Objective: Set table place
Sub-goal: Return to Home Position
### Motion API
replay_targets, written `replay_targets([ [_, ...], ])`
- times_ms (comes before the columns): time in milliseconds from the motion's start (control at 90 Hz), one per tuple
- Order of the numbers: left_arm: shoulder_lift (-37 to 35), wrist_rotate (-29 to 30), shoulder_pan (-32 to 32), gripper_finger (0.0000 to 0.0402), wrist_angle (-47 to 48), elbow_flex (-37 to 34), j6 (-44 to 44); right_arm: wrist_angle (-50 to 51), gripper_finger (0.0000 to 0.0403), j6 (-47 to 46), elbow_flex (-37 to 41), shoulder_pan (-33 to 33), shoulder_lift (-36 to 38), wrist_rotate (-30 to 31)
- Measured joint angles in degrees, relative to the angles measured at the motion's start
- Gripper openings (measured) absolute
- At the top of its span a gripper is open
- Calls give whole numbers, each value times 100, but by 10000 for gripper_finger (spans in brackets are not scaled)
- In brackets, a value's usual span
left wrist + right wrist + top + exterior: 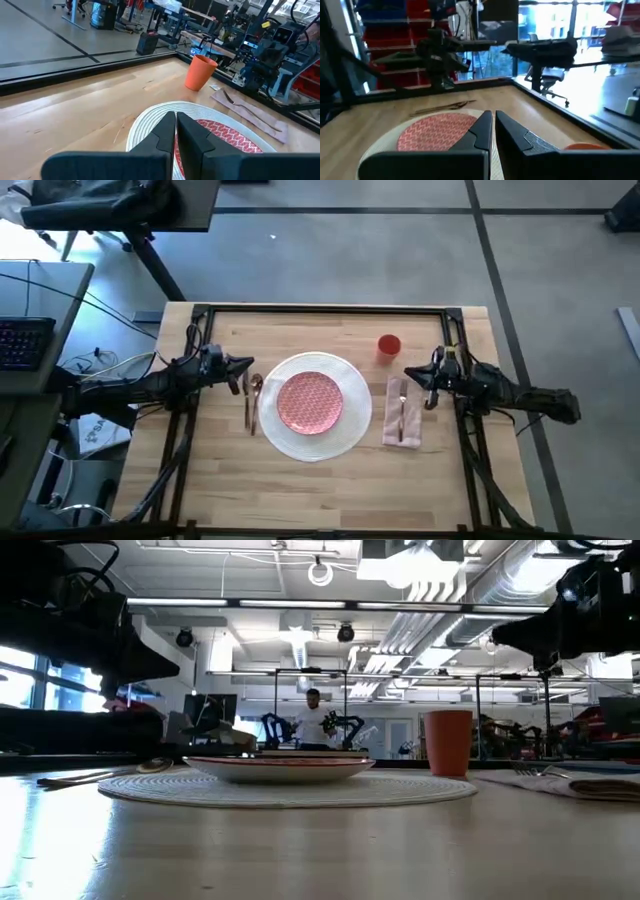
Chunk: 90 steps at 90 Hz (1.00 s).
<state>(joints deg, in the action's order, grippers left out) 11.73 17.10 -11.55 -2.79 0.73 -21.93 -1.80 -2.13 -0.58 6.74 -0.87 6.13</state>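
Place setting on the bench (330, 490), judged complete from the layout. A round white mat (345, 438) lies at mid-bench, and the plate (310, 402), pink-patterned, is centred on it. Gold cutlery (252, 395), two pieces side by side, is laid just left of the mat. A fork (401, 415) is laid lengthwise on the napkin (391, 430) just right of it. The cup (389, 345) stands upright beyond the napkin, off the mat's far right edge and apart from both. The left tool (246, 366) is held above the cutlery at the mat's left edge, its fingers brought together on nothing. The right tool (408, 373) is held above the napkin's far end, near the cup, likewise closed and empty. Handling, as judged: the cup is taken to be light, stiff and smooth, and is best pinched across its wall near the rim, since a low grip could tip it. The plate is presumed brittle and offers only its raised rim. The cutlery is thin, hard and slippery, lies flat, and would be taken across the handle. The napkin is soft and would drag or fold if nudged, so a clear lift is advised for both arms when they are withdrawn.
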Motion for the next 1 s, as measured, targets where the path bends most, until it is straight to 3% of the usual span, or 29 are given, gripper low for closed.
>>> replay_targets([
  [711,-1,-144,2,0,12,0,49,11,0,-1,0,0,-25,-37],
  [844,-135,-875,344,0,130,0,986,12,0,-1,0,0,-28,-37],
  [1000,-531,-1095,691,0,166,0,2354,13,0,-1,0,0,-28,-37],
])
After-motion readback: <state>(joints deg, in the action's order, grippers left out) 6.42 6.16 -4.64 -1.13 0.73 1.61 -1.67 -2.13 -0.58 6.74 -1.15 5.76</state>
